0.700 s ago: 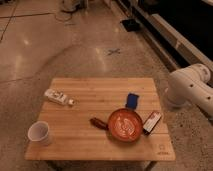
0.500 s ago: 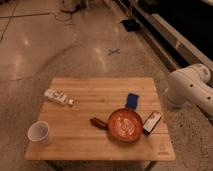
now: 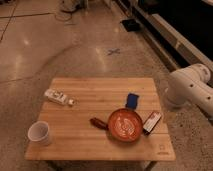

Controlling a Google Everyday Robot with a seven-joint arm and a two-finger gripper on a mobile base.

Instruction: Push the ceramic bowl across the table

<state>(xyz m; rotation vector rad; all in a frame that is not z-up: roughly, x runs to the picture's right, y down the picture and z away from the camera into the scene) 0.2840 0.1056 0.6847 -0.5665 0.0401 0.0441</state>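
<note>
The ceramic bowl (image 3: 124,125), orange-red and glossy with faint light markings inside, sits on the right half of the light wooden slatted table (image 3: 95,90), near the front edge. The table's small dark logo (image 3: 162,147) is at the front right corner. The white arm (image 3: 192,90) shows at the right edge of the camera view, beside the table. The gripper is in view at the end of the arm's white segments.
A white cup (image 3: 39,133) stands at the front left corner. A white tube-like item (image 3: 58,97) lies at the left. A blue packet (image 3: 132,100) lies behind the bowl, a dark red item (image 3: 99,123) touches its left side, a red-and-white packet (image 3: 152,122) lies right of it. Speckled floor surrounds the table.
</note>
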